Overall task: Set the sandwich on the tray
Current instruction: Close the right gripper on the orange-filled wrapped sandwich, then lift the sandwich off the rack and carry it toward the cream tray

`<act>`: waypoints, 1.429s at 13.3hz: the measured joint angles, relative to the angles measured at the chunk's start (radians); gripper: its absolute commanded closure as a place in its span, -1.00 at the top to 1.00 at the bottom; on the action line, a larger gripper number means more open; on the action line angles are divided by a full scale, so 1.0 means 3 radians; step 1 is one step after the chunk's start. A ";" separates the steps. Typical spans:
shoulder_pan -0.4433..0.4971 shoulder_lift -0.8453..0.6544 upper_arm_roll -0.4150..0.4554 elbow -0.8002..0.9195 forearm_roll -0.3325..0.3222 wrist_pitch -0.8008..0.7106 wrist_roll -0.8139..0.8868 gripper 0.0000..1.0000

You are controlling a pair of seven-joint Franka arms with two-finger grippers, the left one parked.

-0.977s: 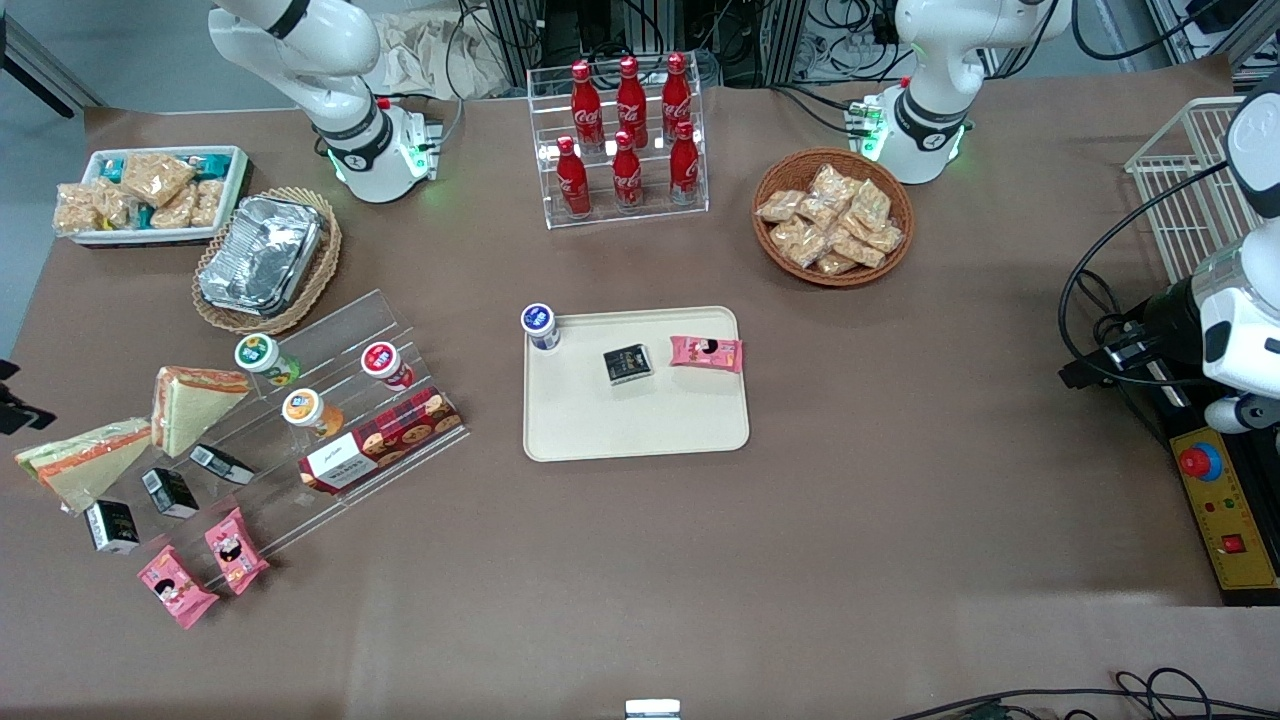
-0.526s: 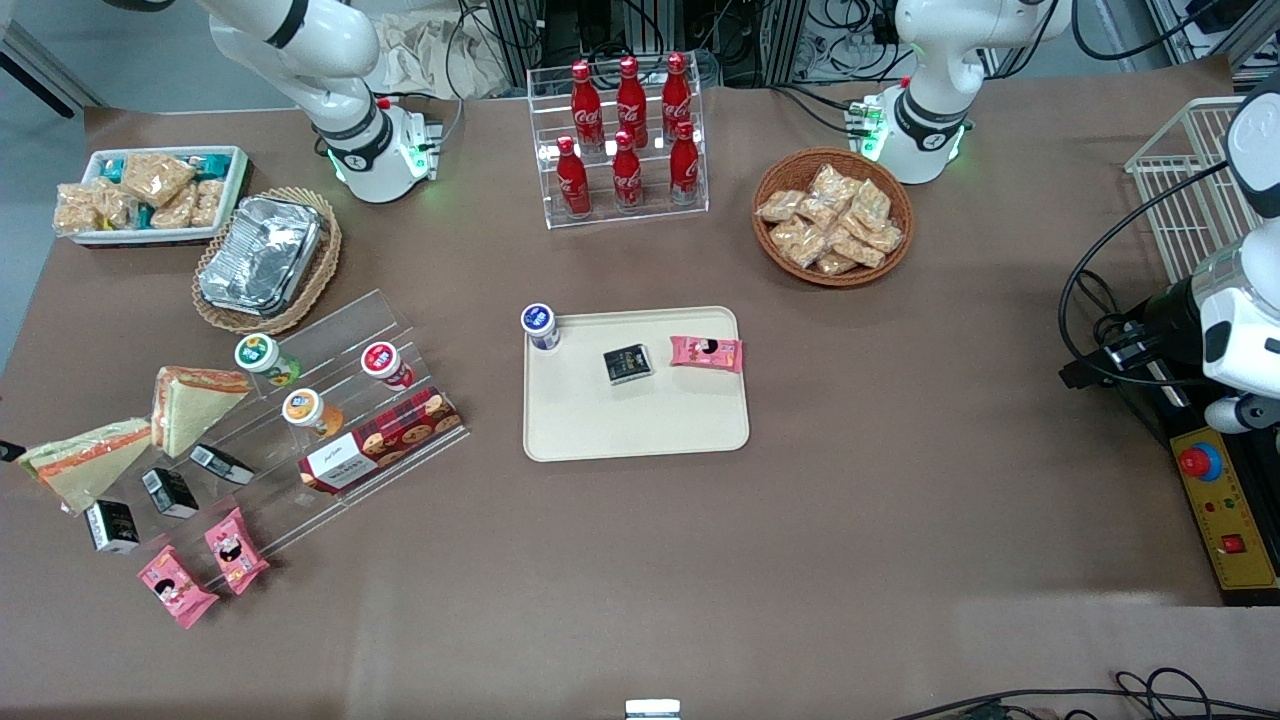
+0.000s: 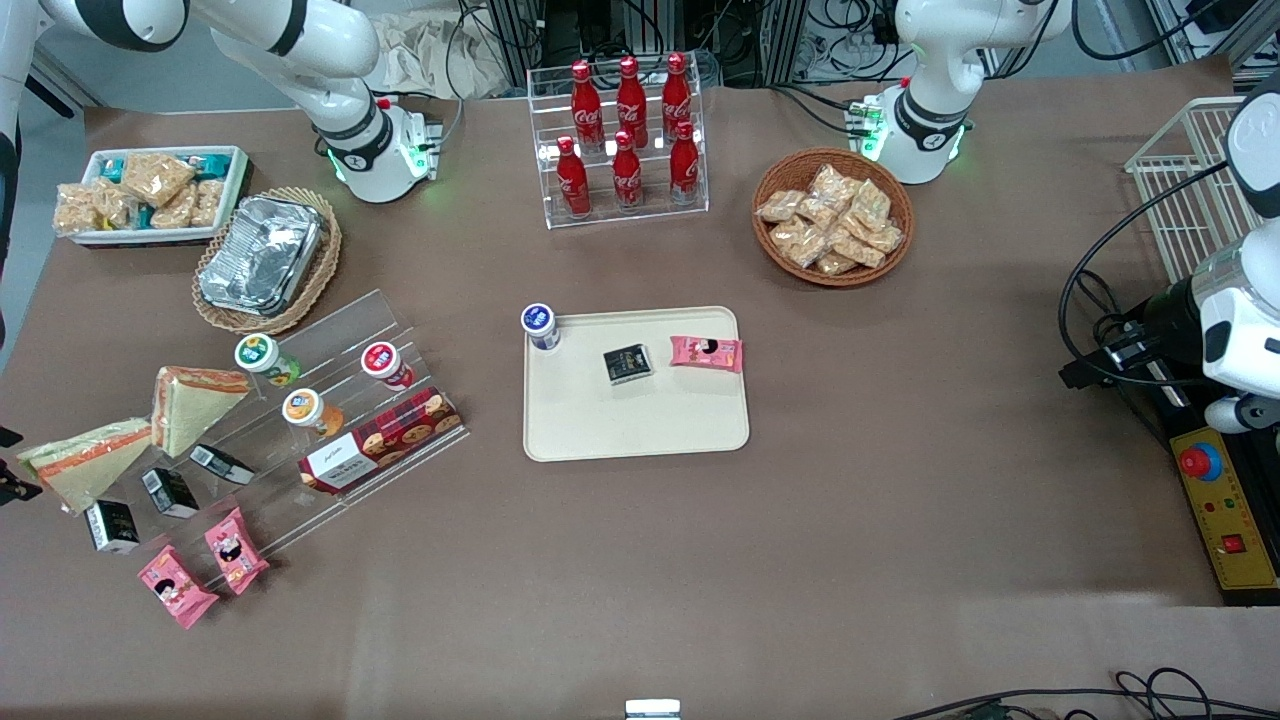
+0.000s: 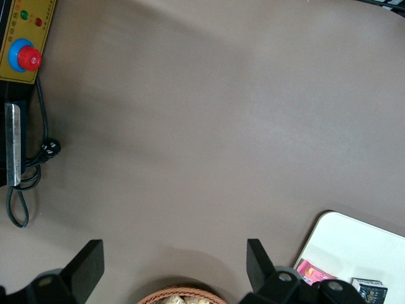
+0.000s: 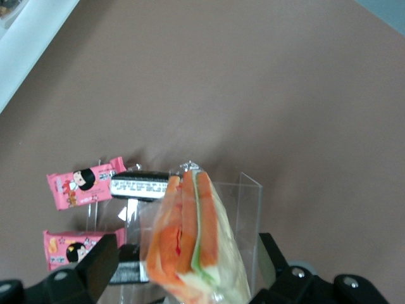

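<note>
The sandwich (image 3: 85, 460), a clear-wrapped wedge with an orange stripe and some green, lies at the working arm's end of the table on the clear stepped stand. My gripper (image 3: 10, 463) is at the edge of the front view, still well above the sandwich's wide end. In the right wrist view the gripper (image 5: 186, 269) is open, with its fingers (image 5: 95, 266) standing on either side of the sandwich (image 5: 190, 234). The cream tray (image 3: 640, 430) lies mid-table, well away from the sandwich, and holds a blue-lidded cup (image 3: 540, 326), a black packet (image 3: 627, 364) and a pink packet (image 3: 706, 352).
A second wedge with a broad pale bread face (image 3: 190, 400) leans beside the sandwich. The clear stepped stand (image 3: 345, 330) carries cups, a biscuit box, black packets (image 5: 139, 185) and pink packets (image 5: 79, 187). A foil container in a basket (image 3: 262, 258) and a cola rack (image 3: 625, 140) stand farther from the camera.
My gripper has moved along the frame edge nearer to the front camera, coming toward the sandwich's wide end. The sandwich and the tray have not moved.
</note>
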 measured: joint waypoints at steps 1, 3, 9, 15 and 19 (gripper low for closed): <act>-0.0001 0.0035 -0.0006 0.0000 0.0045 0.0042 0.0001 0.97; -0.0002 0.0088 -0.0010 0.0003 0.0114 0.0082 0.0001 0.97; 0.0005 0.0162 -0.0005 -0.0036 0.0124 0.0089 -0.0046 0.84; 0.0005 0.0187 -0.0007 -0.0055 0.0124 0.0072 -0.0380 -1.00; -0.0018 0.0175 -0.0022 0.0001 0.0126 -0.0180 -0.0552 -1.00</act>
